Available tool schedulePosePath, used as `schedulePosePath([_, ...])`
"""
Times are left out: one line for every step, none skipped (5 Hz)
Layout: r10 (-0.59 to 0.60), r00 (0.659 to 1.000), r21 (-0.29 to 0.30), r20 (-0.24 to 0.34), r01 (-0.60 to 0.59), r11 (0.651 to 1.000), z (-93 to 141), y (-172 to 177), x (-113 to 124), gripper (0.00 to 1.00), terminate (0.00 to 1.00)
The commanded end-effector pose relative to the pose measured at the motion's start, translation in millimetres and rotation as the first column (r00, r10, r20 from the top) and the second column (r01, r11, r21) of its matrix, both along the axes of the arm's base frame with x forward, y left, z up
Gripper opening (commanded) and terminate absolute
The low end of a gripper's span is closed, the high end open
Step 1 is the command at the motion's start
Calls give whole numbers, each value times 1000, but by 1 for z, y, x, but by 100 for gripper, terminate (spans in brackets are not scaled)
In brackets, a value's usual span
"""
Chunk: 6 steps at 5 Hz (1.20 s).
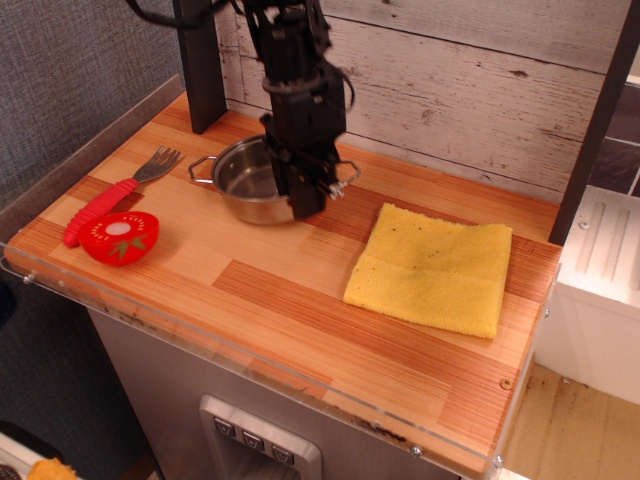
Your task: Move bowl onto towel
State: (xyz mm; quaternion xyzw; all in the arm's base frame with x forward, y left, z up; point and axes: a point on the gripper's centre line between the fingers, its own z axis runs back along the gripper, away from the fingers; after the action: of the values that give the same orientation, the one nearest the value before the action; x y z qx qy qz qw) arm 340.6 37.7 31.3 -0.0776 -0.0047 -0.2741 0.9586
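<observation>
The bowl (240, 180) is a shiny steel pot with two wire loop handles, at the back middle of the wooden counter. My black gripper (302, 198) comes down from above and is shut on the pot's right rim, one finger inside and one outside. The pot looks slightly tilted or just off the wood. The yellow towel (432, 268) lies flat to the right of the pot, a short gap away, with nothing on it.
A red tomato slice toy (118, 237) and a red-handled fork (112, 193) lie at the left of the counter (270, 300). A dark post (200, 60) stands behind the pot. A plank wall runs along the back. A clear lip edges the counter's front.
</observation>
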Motion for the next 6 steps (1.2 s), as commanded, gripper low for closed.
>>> schedulePosePath([-115,980,-93,163,132,987,65,29,0,0,0])
schedulePosePath([-105,975,-93,198,125,988,84,34,-3,0,0])
schedulePosePath([-41,978,-101,203,62,993,100,22,-16,0,0])
schedulePosePath([183,971,7,155,-186,982,105,0,-30,0,0])
schedulePosePath([285,944,101,164,-304,947,103,-33,-36,0,0])
schedulePosePath([303,930,184,207,-341,922,92,-71,-38,0,0])
